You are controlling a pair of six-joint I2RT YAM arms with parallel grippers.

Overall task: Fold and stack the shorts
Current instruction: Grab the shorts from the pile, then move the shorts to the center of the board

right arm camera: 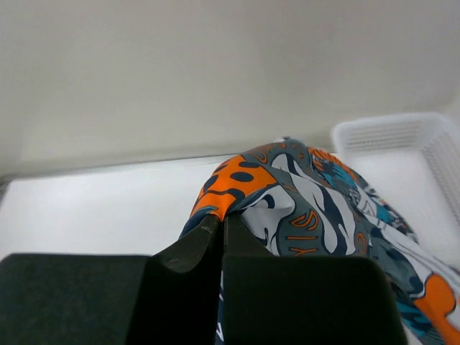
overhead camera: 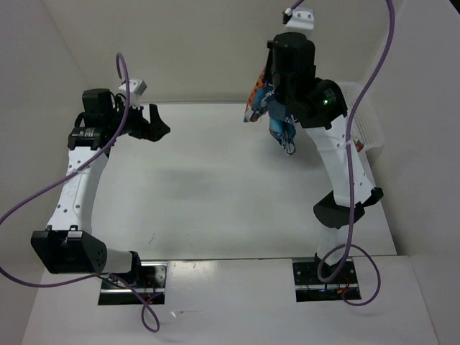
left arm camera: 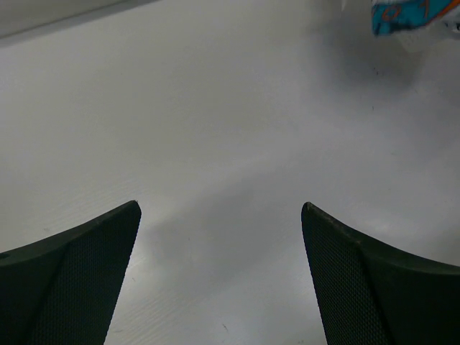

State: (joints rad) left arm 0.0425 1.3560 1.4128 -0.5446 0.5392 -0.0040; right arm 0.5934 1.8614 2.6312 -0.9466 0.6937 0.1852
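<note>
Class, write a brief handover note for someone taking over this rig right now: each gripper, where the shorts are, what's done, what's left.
Left gripper: open, holding nothing, over the table.
Right gripper: shut on the shorts, which hang bunched at the far right, beside the white basket.
Done: shorts picked up.
Left: lay them flat, fold, stack.

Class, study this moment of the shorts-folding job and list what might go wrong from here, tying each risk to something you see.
1. The right gripper is shut on just a fold of the shorts, so the hanging fabric may slip free.
2. The shorts dangle near the white basket and might drape over its rim.
3. The left gripper hovers open, well apart, so the shorts may land crumpled on the table.
</note>
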